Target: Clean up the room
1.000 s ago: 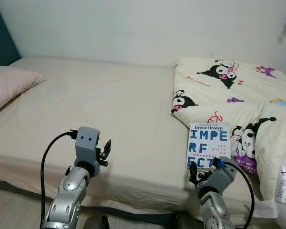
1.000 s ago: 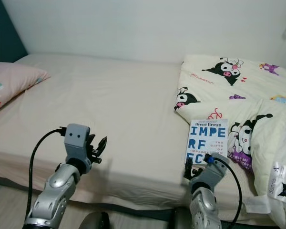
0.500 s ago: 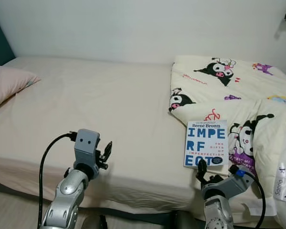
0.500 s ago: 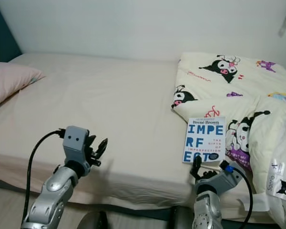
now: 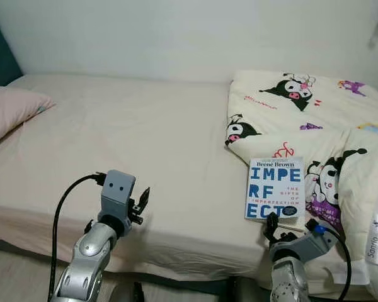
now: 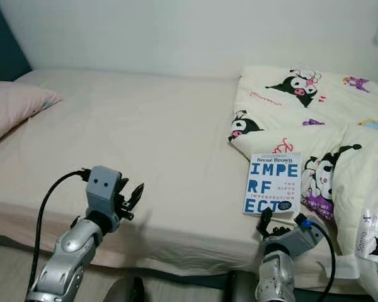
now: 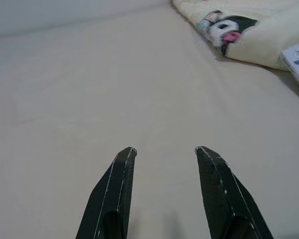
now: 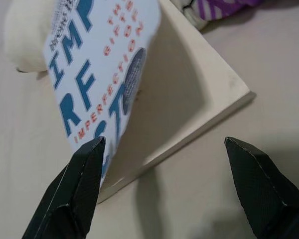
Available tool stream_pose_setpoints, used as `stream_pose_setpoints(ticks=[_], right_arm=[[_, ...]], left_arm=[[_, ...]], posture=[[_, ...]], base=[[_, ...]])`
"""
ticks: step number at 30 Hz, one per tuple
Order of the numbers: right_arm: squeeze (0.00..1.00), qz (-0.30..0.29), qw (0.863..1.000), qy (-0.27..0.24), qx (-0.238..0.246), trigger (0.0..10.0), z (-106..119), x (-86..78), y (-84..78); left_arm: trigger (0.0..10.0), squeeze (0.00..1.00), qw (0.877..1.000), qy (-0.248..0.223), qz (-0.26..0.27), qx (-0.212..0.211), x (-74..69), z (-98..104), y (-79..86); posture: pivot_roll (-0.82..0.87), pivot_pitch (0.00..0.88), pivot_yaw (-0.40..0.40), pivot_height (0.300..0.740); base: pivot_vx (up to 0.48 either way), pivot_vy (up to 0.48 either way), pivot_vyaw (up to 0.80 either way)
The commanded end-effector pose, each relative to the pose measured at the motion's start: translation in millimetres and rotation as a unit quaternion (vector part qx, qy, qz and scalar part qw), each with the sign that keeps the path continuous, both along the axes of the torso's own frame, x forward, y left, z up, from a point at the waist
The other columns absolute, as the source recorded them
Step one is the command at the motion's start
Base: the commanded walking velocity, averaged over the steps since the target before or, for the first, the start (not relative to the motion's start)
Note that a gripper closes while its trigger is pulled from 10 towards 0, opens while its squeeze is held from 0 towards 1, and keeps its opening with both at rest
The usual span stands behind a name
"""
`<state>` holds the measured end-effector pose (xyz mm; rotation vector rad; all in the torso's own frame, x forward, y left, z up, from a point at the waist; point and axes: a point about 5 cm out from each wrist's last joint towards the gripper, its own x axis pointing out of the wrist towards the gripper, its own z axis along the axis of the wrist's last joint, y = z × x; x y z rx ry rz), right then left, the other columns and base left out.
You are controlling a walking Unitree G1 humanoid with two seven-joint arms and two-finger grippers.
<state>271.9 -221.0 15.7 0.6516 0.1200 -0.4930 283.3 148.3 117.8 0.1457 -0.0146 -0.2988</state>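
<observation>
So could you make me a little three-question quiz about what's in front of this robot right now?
1. True or false: the book lies on the cartoon blanket, at the edge of the bed nearest the robot.
2. Which gripper is at the book: A) left gripper, B) right gripper?
3. Fill in: at the far left end of the bed lies a pink ____.

Key
1. False.
2. B. Its fingers are spread apart at the book's near edge, where the cover is lifted off the pages. The left gripper hovers open over bare sheet.
3. pillow.
</observation>
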Motion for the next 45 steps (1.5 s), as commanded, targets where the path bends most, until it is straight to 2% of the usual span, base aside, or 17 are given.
stream_pose_setpoints(ticks=[1, 5, 7, 21, 27, 35, 36, 38, 39, 45], right_arm=[[0.0, -0.018, 1.0, 0.007, 0.011, 10.0, -4, -2.8, -1.4], [0.0, -0.048, 0.999, 0.007, 0.018, 10.0, -6, -1.6, -7.1], [0.0, -0.054, 0.998, 0.005, 0.012, 10.0, -5, -0.4, -9.9], [0.0, -0.071, 0.997, -0.014, 0.007, 10.0, 4, 9.1, -23.0], [0.0, -0.076, 0.996, -0.037, 0.012, 10.0, 16, 19.8, -29.0], [0.0, -0.075, 0.996, -0.046, 0.012, 10.0, 20, 24.3, -29.8], [0.0, -0.076, 0.996, -0.046, 0.013, 3.1, 19, 24.0, -29.9], [0.0, -0.077, 0.996, -0.047, 0.013, 3.1, 19, 23.9, -30.1], [0.0, -0.077, 0.996, -0.047, 0.014, 0.0, 19, 23.8, -30.2], [0.0, -0.08, 0.995, -0.05, 0.014, 0.0, 18, 22.8, -29.9]], left_arm=[[10.0, 0.0, 1.0, -0.012, -0.015, 0.019, -1.6, 5, 0.6], [10.0, 0.0, 0.996, -0.022, -0.09, -0.006, -11.5, 14, -8.7], [10.0, 0.0, 0.994, -0.022, -0.111, -0.006, -15.8, 16, -10.1], [10.0, 0.0, 0.994, -0.023, -0.103, 0.024, -21.5, 21, 1.7], [10.0, 0.0, 0.994, -0.026, -0.099, 0.024, -20.7, 25, 3.6], [10.0, 0.0, 0.995, -0.027, -0.095, 0.024, -20.5, 25, 3.4], [10.0, 0.0, 0.995, -0.029, -0.092, 0.024, -19.6, 26, 3.4], [10.0, 0.0, 0.995, -0.03, -0.09, 0.023, -18.9, 27, 3.5], [10.0, 0.0, 0.995, -0.031, -0.089, 0.023, -18.4, 27, 3.5], [10.0, 0.0, 0.996, -0.038, -0.075, 0.022, -16.9, 28, 5.8]], posture=[[0.13, 0.113, 0.011, 0.576], [0.16, 0.136, 0.024, 0.576], [0.17, 0.14, 0.027, 0.576], [0.22, 0.171, 0.052, 0.576], [0.22, 0.172, 0.055, 0.576], [0.22, 0.171, 0.057, 0.576], [0.22, 0.169, 0.056, 0.576], [0.22, 0.169, 0.056, 0.576], [0.22, 0.169, 0.056, 0.576], [0.21, 0.16, 0.05, 0.576]], base=[[0.0, 0.0, 0.0], [0.0, 0.0, 0.0], [0.0, 0.0, 0.0], [0.0, 0.0, 0.0], [0.0, 0.0, 0.0], [0.0, 0.0, 0.0], [0.0, 0.0, 0.0], [0.0, 0.0, 0.0], [0.0, 0.0, 0.0], [0.0, 0.0, 0.0]])
